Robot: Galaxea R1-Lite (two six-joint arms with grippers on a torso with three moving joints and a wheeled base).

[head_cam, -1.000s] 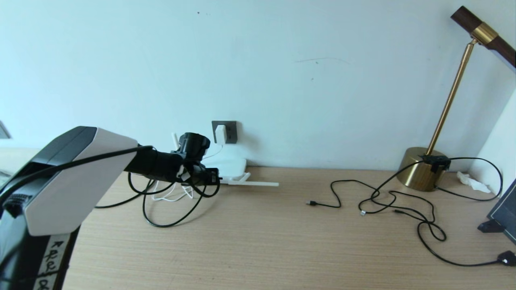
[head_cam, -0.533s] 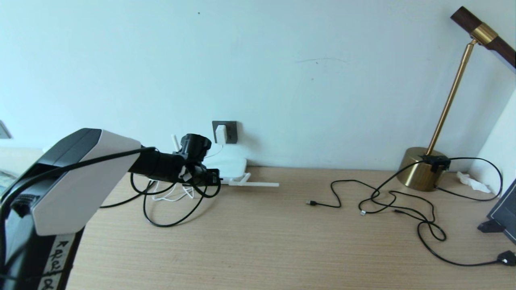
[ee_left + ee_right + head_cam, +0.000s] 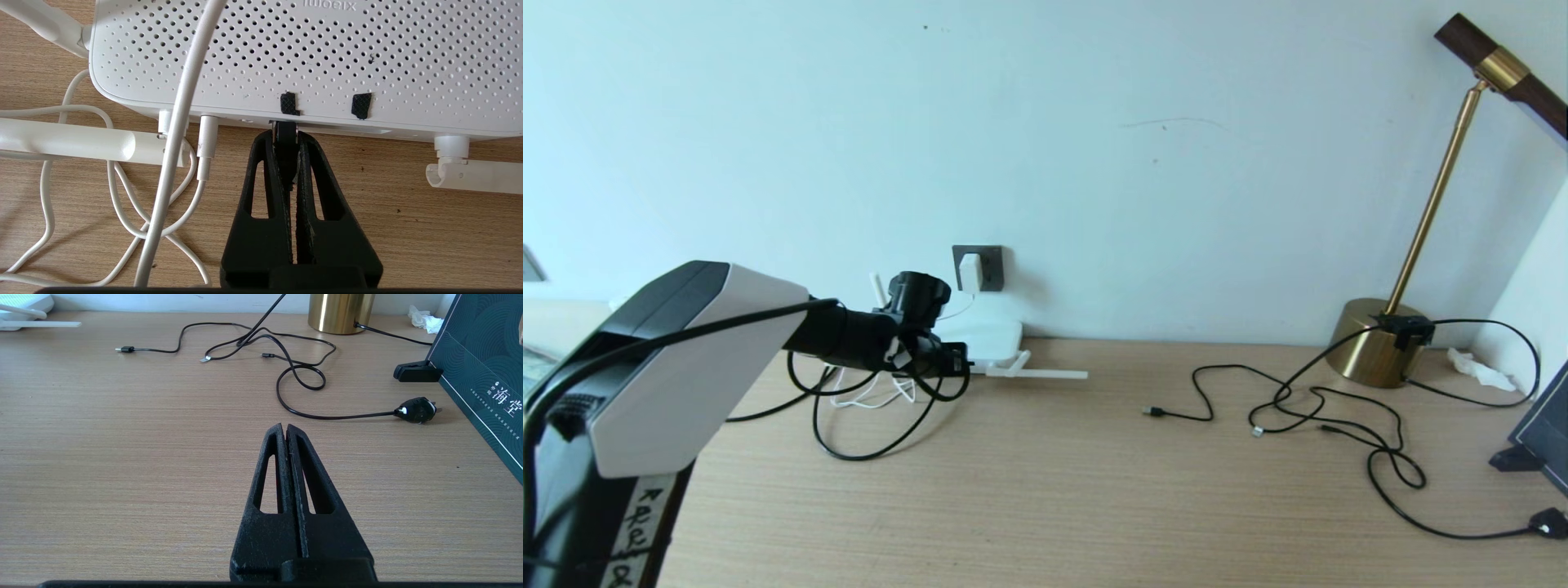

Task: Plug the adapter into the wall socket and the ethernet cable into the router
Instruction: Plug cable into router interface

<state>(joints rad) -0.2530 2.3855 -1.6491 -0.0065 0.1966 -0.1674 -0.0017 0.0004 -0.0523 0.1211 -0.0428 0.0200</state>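
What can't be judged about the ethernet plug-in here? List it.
- Ethernet cable plug: left gripper fingers cover it, so seating in the router is unclear.
- Router ports: hidden by the left arm in the head view.
- Adapter pins: hidden against the wall socket.

- Router (image 3: 327, 53): white, top perforated with a regular dot grid; two small black textured tabs at its port edge.
- Adapter (image 3: 969, 271): white, on dark-grey wall socket (image 3: 990, 265).
- Desk (image 3: 122, 457): light wood grain.
- Lamp base (image 3: 341, 312): polished brass.
- Left end effector (image 3: 287, 136): matte black.
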